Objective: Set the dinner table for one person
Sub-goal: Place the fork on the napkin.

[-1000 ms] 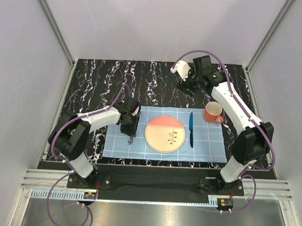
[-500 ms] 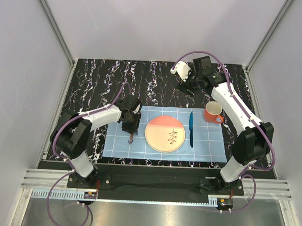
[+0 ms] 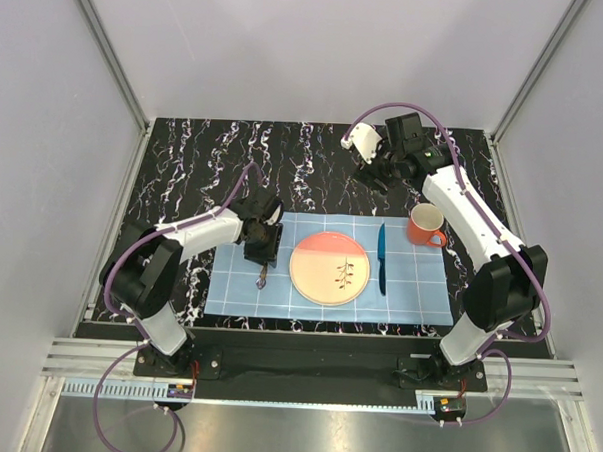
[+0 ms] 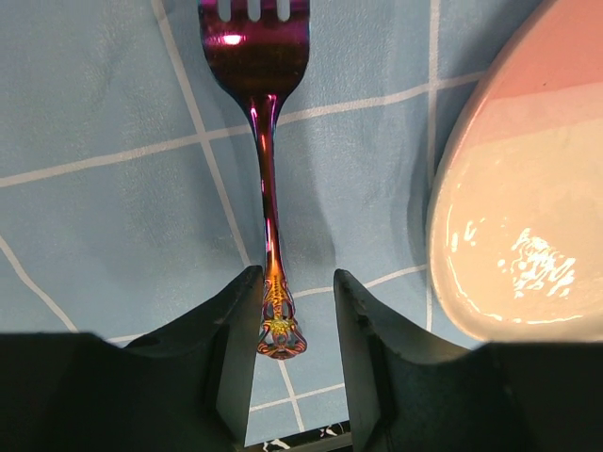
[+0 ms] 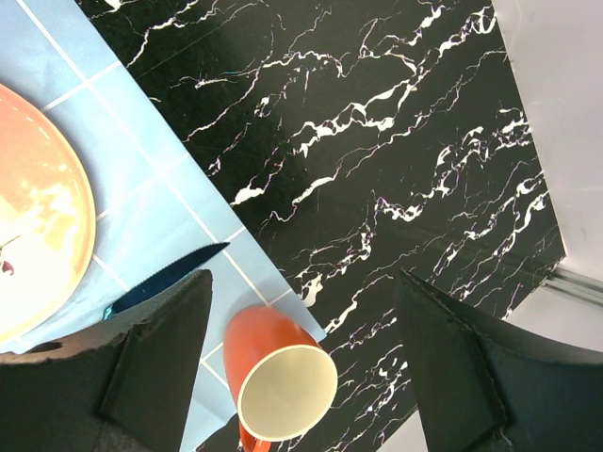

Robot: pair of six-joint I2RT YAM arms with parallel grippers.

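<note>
We see the left end effector half-open, straddling the fork handle on the mat without touching it; the tines are cut off at frame top. The right end effector is wide and empty over the black marbled surface beneath the mat. The handle of the mug is mostly cut off.

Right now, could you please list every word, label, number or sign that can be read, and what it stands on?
None can be read.
The plate bears only a sprig drawing, the fork only scrollwork on its handle.
The mug, knife and mat carry no writing.
</note>
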